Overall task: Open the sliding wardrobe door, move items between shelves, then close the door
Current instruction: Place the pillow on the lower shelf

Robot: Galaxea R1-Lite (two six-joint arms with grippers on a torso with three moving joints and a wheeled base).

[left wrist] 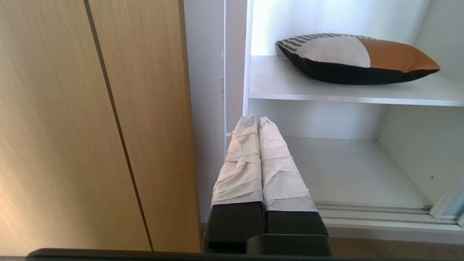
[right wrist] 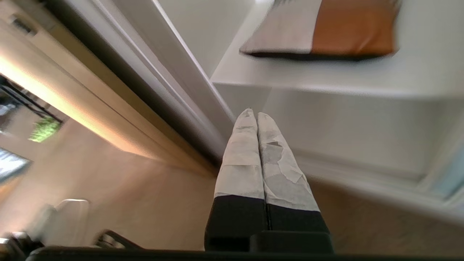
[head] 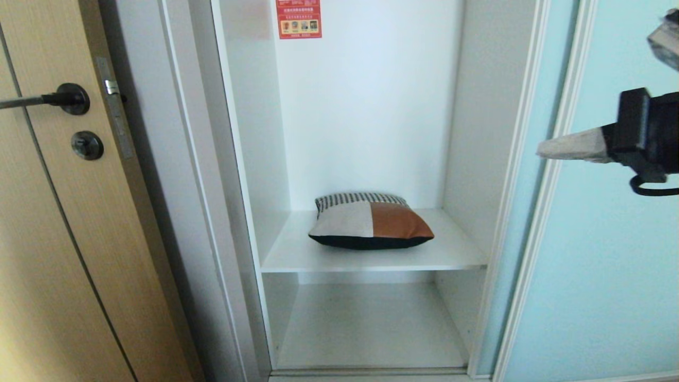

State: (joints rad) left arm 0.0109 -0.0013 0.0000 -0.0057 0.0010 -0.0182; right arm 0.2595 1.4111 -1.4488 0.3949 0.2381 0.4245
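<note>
- The right pincer [head: 541,150], fully closed and holding nothing, sits at the right edge of the frame before the sliding wardrobe door [head: 610,254]; it could bump the frosted glass.
- The cushion [head: 370,221] lies mid-frame on the upper shelf [head: 456,254]; closed fingers would only push it deeper.
- The left pincer [left wrist: 256,119] is closed and empty too, low beside the wardrobe frame.

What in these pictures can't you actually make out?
- Red sticker on the wardrobe's back wall, head view: print too small, top cut off.
- Sliding door, head view: cut off by the right edge.
- Right gripper, head view: its arm runs off the right edge.
- Pillow, right wrist view: blurred.
</note>
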